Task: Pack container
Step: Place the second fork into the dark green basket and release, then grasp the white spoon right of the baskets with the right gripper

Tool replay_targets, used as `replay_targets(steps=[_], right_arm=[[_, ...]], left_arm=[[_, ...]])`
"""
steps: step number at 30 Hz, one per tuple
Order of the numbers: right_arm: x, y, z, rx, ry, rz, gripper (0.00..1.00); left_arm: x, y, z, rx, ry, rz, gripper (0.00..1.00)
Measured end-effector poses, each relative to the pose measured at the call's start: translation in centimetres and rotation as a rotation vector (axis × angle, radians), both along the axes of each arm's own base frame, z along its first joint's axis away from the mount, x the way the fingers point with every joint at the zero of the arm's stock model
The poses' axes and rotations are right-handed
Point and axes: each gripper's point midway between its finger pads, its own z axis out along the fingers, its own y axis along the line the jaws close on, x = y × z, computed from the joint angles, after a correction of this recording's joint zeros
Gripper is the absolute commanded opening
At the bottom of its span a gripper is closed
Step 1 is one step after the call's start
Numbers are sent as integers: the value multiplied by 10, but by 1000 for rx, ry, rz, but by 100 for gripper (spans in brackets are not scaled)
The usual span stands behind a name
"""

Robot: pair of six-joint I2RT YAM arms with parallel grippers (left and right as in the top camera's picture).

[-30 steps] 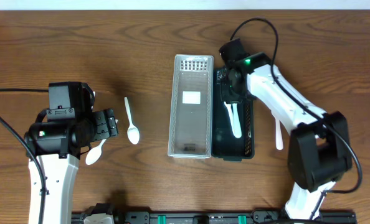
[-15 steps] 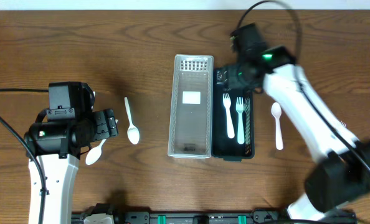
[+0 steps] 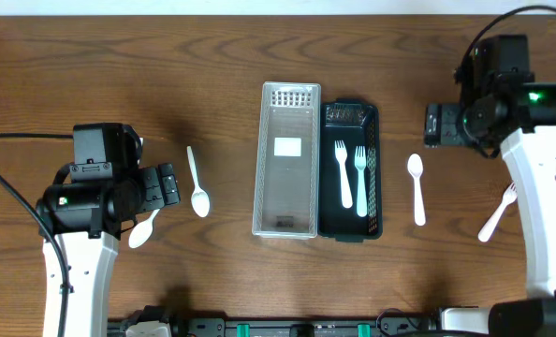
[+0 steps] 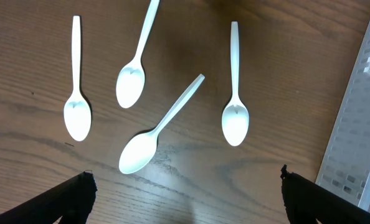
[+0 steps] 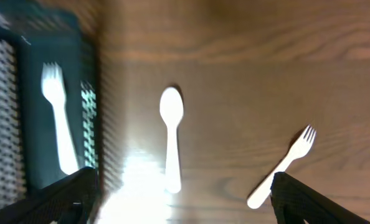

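Note:
A clear plastic container [image 3: 286,159] stands mid-table with a dark container [image 3: 373,168] against its right side. Two white forks [image 3: 343,173] [image 3: 359,178] lie in the dark one. My right gripper [image 3: 432,124] [image 5: 185,193] hovers open to the right of it, above a white spoon [image 3: 416,187] [image 5: 171,137] and a loose fork [image 3: 496,213] [image 5: 284,165]. My left gripper [image 3: 166,187] [image 4: 185,193] is open over several white spoons on the wood, the nearest one [image 4: 160,127] lying slanted; nothing is between its fingers.
One spoon [image 3: 197,183] lies between my left gripper and the clear container, whose perforated wall [image 4: 359,124] shows at the right of the left wrist view. A dark rail [image 3: 306,328] runs along the table's front edge.
My right arm swung from the dark container out to the right and its jaws opened, leaving a second fork inside. My left gripper stayed in place and opened slightly wider.

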Motion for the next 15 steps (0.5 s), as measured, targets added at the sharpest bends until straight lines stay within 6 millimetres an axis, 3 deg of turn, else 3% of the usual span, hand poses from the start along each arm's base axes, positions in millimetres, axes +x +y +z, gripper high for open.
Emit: replay_targets(steps=[4,15], right_arm=[[-5,0,-34,-18,57,61,99],[-17,0,-113,-36,187,141,99]], left_arm=[[0,0,0,-1,0,0,98],[0,0,0,0,0,0,99]])
